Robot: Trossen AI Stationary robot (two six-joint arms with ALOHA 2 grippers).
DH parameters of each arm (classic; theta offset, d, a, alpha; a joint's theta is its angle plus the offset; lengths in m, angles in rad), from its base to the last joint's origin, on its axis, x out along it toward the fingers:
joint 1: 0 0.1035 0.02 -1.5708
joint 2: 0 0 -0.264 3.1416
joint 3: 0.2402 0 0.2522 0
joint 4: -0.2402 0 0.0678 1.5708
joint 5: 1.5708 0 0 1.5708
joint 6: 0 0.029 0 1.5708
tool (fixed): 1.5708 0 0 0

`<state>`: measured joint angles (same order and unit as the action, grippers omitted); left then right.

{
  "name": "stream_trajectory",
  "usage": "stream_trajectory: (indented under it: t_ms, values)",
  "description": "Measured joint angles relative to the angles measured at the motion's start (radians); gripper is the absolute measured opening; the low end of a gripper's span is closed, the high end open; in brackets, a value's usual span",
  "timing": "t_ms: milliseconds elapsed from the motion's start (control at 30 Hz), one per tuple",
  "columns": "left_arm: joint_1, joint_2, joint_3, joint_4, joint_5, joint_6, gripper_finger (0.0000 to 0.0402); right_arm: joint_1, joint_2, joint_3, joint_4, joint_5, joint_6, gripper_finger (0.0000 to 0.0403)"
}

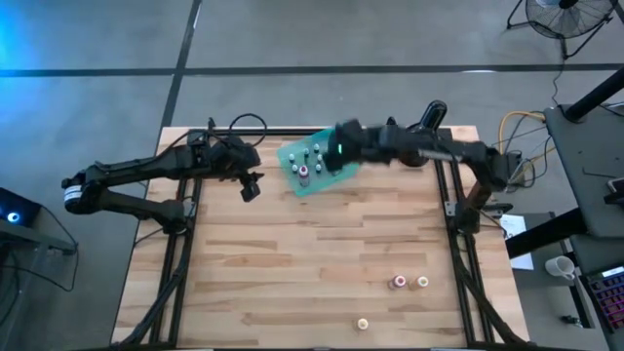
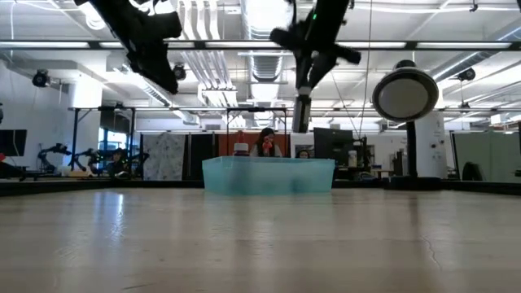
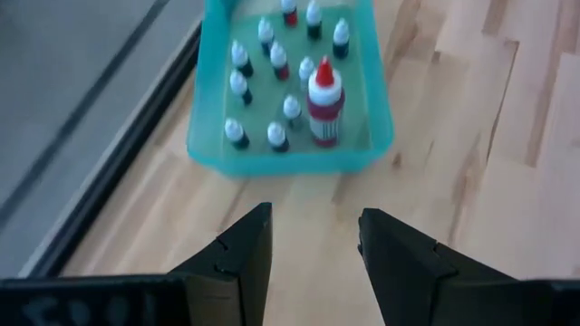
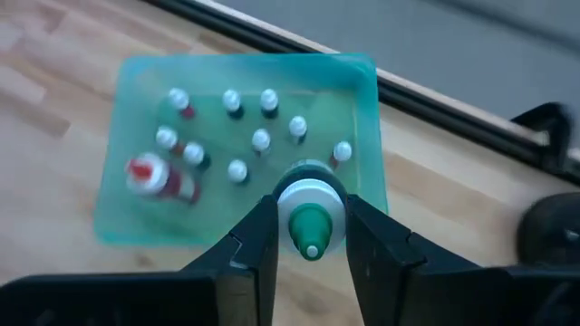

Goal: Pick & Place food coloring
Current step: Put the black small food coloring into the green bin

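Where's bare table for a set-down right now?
Bare wood: the wide middle between the teal tray and three bottles near the front right, plus the front left. Crowded: inside the tray, under the right gripper, which holds a green bottle.

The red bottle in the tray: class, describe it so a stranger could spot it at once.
Find the teal tray at the table's far edge. Among the small bottles standing in it, the red bottle is near one end wall. It alone is much bigger, with a red pointed tip.
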<state>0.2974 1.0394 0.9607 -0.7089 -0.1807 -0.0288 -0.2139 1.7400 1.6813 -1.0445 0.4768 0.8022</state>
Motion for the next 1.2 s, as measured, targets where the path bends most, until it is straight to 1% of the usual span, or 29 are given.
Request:
stream_trajectory:
  t_ms: [133, 200, 267, 333, 500, 700, 833, 1067, 1200]
  values:
    - [0.0, -0.014, 0.0, -0.058, 0.003, -0.06, 0.014, -0.157, 0.029, 0.013, 0.048, -0.179, -0.072, 0.0093]
    - [0.0, -0.019, 0.0, -0.078, 0.003, -0.089, 0.014, -0.208, 0.042, 0.008, 0.07, -0.201, -0.085, 0.0093]
    - [0.0, -0.023, -0.005, -0.085, 0.003, -0.124, 0.014, -0.245, 0.049, 0.004, 0.095, -0.209, -0.102, 0.0093]
    - [0.0, -0.032, -0.02, -0.086, 0.003, -0.157, 0.014, -0.271, 0.051, 0.004, 0.158, -0.219, -0.118, 0.0093]
    - [0.0, -0.038, -0.042, -0.08, -0.001, -0.239, 0.014, -0.286, 0.081, 0.005, 0.32, -0.216, -0.227, 0.0095]
    - [0.002, -0.038, -0.049, -0.042, -0.01, -0.315, 0.014, -0.307, 0.202, 0.042, 0.315, -0.248, -0.231, 0.0094]
    - [0.003, -0.039, -0.043, -0.034, -0.066, -0.34, 0.014, -0.314, 0.27, 0.081, 0.317, -0.238, -0.27, 0.0088]
    - [0.005, -0.045, -0.03, -0.032, -0.117, -0.381, 0.014, -0.344, 0.308, 0.12, 0.319, -0.217, -0.334, 0.0052]
    - [0.005, -0.045, -0.03, -0.032, -0.13, -0.423, 0.014, -0.351, 0.303, 0.121, 0.319, -0.214, -0.396, 0.0043]
